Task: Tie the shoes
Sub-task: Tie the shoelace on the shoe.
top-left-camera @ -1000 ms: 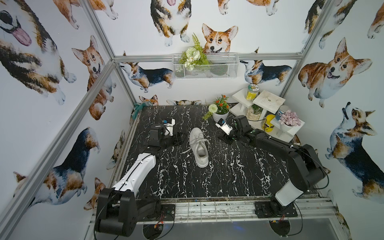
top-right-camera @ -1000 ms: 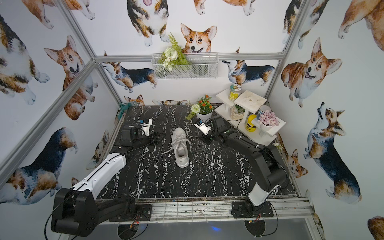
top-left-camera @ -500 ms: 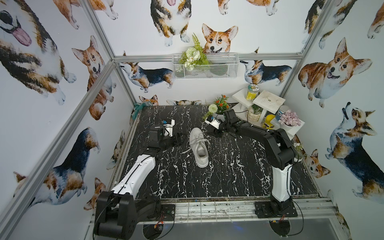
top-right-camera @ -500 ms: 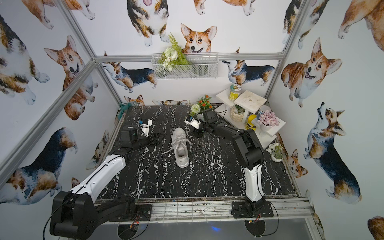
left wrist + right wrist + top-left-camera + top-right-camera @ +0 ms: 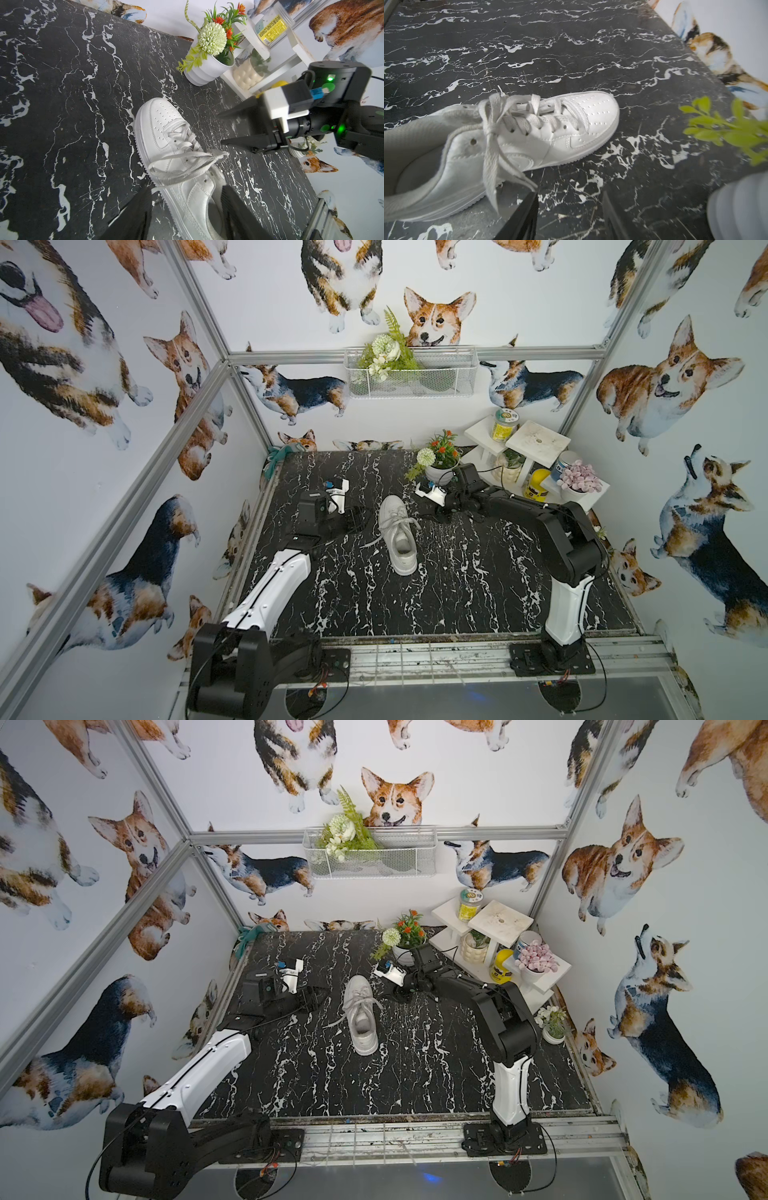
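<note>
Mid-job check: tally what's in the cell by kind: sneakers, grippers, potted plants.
White sneaker: 1
Grippers: 2, left gripper, right gripper
Potted plants: 4, white ribbed pot, beige bumpy pot, pink-flowered pot, small white-flowered pot
Total: 7

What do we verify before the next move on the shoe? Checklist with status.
1. White low-top sneaker upright on its sole on the black marbled table: ok.
2. Left claw open and empty, beside the sneaker: ok.
3. Right claw open and empty, on the sneaker's opposite side: ok.
4. Flat white laces within reach, one end trailing on the table toward the left claw: ok.
5. Bow finished and snug: cannot tell; the laces cross and loop over the tongue, but the knot is unclear.
6. White ribbed flower pot clear of the right claw: cannot tell; it stands close behind it.
</note>
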Tool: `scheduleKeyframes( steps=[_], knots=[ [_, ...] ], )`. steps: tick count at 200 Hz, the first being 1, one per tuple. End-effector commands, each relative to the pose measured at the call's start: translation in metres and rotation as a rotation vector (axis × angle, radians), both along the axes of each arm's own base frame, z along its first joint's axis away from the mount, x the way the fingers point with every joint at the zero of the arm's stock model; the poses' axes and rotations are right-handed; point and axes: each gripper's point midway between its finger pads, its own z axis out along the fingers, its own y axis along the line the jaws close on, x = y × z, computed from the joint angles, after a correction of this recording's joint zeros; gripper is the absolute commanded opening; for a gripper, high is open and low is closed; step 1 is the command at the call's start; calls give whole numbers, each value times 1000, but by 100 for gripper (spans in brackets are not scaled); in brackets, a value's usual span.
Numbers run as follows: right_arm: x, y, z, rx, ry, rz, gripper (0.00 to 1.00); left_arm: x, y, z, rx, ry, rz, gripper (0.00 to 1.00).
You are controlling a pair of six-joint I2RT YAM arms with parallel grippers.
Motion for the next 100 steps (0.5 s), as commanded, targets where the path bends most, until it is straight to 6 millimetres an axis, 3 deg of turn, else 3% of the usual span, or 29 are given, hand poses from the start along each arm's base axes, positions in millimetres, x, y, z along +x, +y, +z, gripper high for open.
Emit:
scheduleKeyframes(
  steps=[1,49,79,100],
  knots=[
    [-8,2,11,39,-19,12,47,-2,1,-1,13,-3,-3,59],
    [-23,13,-4,45,69,50,27,-2,1,0,13,-7,-1,59],
    [-29,3,3,55,45,-13,32,-2,1,-1,18,-5,-2,59],
    [-44,-4,13,90,44,-37,34,-1,1,-3,16,-2,-2,59]
  ],
)
